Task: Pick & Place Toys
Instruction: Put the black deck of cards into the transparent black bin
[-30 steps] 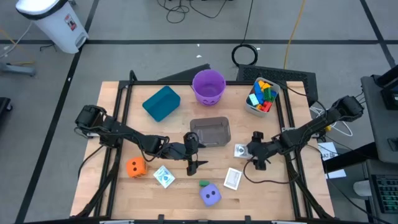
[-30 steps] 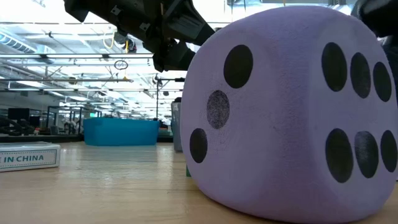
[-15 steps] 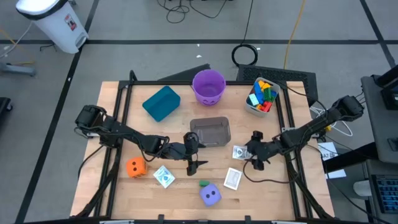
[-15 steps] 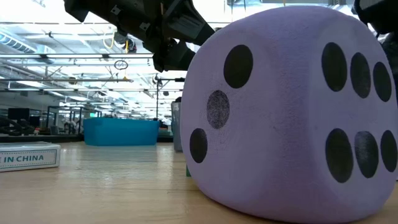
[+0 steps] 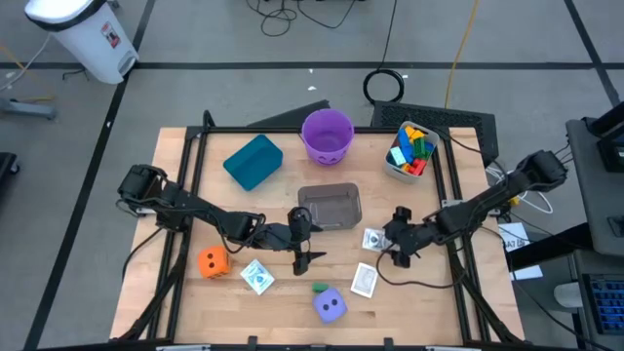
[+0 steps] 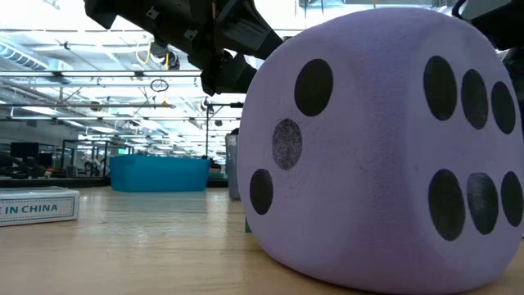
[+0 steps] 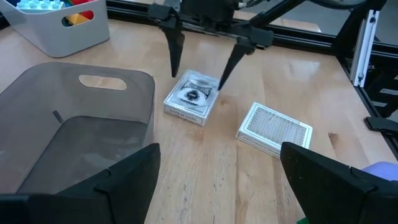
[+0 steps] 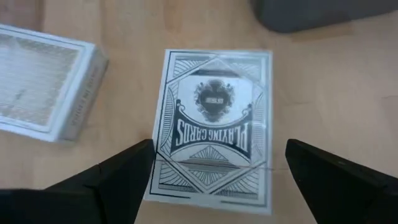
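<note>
High view first, scanning from the left: the orange die (image 5: 213, 261) sits near the table's (image 5: 283, 307) left front, and just right of it a card box (image 5: 256, 277) lies flat. Further back there's the teal bin (image 5: 253, 161), tipped at an angle. The left gripper (image 5: 305, 240) hovers mid-table, fingers spread wide and nothing between them, just in front of the grey tub (image 5: 331, 206). Behind that tub stands the purple bucket (image 5: 327, 135). Toward the front edge, a small green block (image 5: 320, 287) lies right beside the purple die (image 5: 330, 306), and that die fills about the right half of the low view (image 6: 377, 147), hiding much of what is behind it.

Moving right: a second card box (image 5: 364, 280) lies flat and on its own. Then the action — the right gripper (image 5: 392, 243) is down over a third box, the playing-card pack (image 5: 374, 237), just right of the grey tub. In the right wrist view the pack (image 8: 214, 140) lies face up on the wood between the two dark fingers (image 8: 118, 180), which stand wide apart on either side of it and clear of its edges: no grip. The left wrist view shows the same from across the table, finger tips straddling the pack (image 7: 191, 98) with the grey tub (image 7: 74, 137) close beside it. At the back right, a white tub (image 5: 410, 152) holds the coloured blocks (image 5: 413, 148).
</note>
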Controlling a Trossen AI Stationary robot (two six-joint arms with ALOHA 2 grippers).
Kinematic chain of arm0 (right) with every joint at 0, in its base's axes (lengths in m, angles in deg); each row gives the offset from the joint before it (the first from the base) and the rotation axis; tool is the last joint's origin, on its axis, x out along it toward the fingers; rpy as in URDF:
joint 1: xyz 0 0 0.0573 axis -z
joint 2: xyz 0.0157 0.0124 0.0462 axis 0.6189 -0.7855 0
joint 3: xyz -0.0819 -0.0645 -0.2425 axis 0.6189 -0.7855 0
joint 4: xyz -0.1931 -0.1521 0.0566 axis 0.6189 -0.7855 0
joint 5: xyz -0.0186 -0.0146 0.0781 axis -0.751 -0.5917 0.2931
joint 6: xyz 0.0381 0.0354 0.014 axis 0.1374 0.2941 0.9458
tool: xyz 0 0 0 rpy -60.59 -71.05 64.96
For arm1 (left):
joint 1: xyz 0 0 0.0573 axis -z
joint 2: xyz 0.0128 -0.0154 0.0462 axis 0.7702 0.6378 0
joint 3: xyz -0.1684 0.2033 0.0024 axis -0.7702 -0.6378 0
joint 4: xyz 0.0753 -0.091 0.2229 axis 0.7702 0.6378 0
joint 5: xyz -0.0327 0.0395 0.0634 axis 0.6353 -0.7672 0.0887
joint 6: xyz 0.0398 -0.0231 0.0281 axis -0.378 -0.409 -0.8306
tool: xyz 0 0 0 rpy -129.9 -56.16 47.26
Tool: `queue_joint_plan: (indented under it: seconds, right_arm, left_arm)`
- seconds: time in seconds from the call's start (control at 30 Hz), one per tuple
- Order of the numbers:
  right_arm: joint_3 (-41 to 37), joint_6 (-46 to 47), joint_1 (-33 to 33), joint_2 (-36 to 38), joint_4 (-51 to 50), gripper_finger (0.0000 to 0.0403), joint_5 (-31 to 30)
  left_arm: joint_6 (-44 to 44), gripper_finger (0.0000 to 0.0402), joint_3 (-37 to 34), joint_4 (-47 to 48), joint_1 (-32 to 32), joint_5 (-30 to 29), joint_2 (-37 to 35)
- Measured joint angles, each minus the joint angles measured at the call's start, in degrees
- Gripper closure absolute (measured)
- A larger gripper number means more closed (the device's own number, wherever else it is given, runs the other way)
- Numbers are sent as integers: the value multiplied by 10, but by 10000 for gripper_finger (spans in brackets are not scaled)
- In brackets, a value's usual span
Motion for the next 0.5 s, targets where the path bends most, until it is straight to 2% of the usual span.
queue_joint_plan:
  seconds: [0.23,0.5]
  right_arm:
    - [-3,-27,1,-4,-10,49,61]
    - [-2,-62,4,1,-8,49,66]
  left_arm:
    - [1,62,0,0,0,0,0]
    - [1,62,0,0,0,0,0]
